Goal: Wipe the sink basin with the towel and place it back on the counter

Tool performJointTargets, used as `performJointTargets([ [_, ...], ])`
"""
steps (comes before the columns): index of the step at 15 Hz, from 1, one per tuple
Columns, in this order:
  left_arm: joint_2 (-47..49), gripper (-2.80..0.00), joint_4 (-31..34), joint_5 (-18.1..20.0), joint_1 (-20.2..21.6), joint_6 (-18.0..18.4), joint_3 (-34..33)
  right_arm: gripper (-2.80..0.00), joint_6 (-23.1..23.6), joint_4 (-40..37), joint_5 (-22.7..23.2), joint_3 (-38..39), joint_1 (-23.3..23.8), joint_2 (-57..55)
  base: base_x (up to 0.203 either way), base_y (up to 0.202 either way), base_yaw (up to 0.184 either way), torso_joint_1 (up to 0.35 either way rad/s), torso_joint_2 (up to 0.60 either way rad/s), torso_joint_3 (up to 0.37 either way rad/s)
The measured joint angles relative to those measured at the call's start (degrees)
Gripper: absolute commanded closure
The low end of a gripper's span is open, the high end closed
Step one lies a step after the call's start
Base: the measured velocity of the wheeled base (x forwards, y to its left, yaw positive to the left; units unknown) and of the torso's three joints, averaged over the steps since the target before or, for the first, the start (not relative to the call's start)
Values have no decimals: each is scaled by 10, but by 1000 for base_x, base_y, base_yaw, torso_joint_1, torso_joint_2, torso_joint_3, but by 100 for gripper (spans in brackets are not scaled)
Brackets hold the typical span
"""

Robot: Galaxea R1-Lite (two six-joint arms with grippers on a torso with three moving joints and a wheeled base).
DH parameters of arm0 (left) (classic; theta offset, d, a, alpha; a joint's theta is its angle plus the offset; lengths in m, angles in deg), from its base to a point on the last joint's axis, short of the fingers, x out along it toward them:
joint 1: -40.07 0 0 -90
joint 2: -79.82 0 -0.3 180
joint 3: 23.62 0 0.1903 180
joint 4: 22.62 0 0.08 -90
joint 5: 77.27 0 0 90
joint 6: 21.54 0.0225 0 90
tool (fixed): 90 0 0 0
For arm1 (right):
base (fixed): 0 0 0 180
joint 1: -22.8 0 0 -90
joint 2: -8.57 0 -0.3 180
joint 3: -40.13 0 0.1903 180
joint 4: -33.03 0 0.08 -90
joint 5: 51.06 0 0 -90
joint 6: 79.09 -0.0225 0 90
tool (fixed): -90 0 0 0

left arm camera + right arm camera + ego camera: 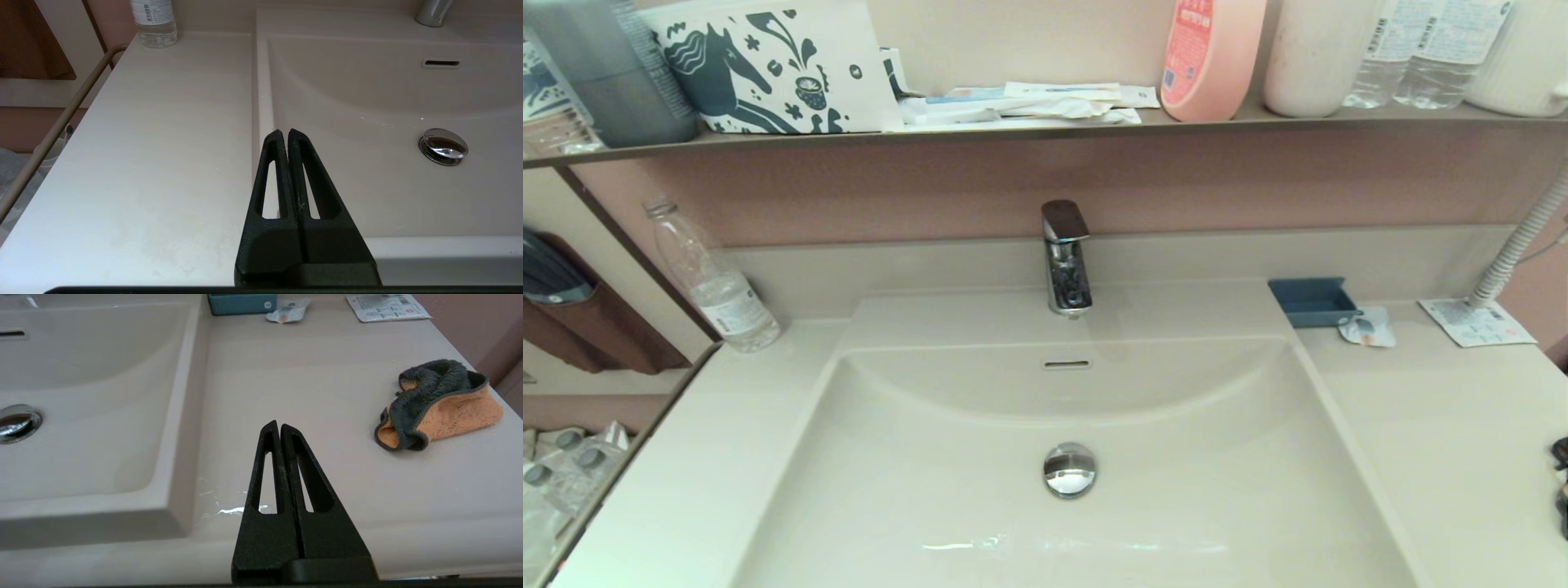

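**Towel bunched on the counter, both grippers closed and empty**

The towel (439, 406) lies crumpled on the counter (310, 388) to the right of the sink basin (90, 408), close to the counter's right edge. Its dark grey face is folded over the orange-tan one, and nothing touches it. In the head view only a dark scrap shows at the counter's right edge, too cut off to identify.

The right gripper (279, 424) hangs over the counter's front part, between the basin's right rim and the towel, apart from both; its fingers are pressed together and hold nothing. A small wet patch glints on the counter beside the basin's front right corner.

The left gripper (284, 132) sits above the basin's left rim near the front, fingers likewise together and empty.

The chrome drain plug (1069, 469) sits in the basin floor, the overflow slot (1067, 364) in the curved rear wall below the faucet (1066, 257). A clear bottle (715, 282) stands at the counter's back left corner; a blue tray (1311, 300) rests at the back right of the basin.
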Motion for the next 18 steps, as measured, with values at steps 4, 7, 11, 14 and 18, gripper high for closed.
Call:
performJointTargets([
  [4,0,0,0,0,0,0,0,0,10,5,3,28,0,0,0,0,0,0,0,0],
  [7,0,0,0,0,0,0,0,0,9,6,3,30,0,0,0,0,0,0,0,0],
  [11,0,0,0,0,0,0,0,0,9,6,3,31,0,0,0,0,0,0,0,0],
  [14,0,0,0,0,0,0,0,0,8,6,3,31,0,0,0,0,0,0,0,0],
  [18,0,0,0,0,0,0,0,0,8,7,3,31,0,0,0,0,0,0,0,0],
])
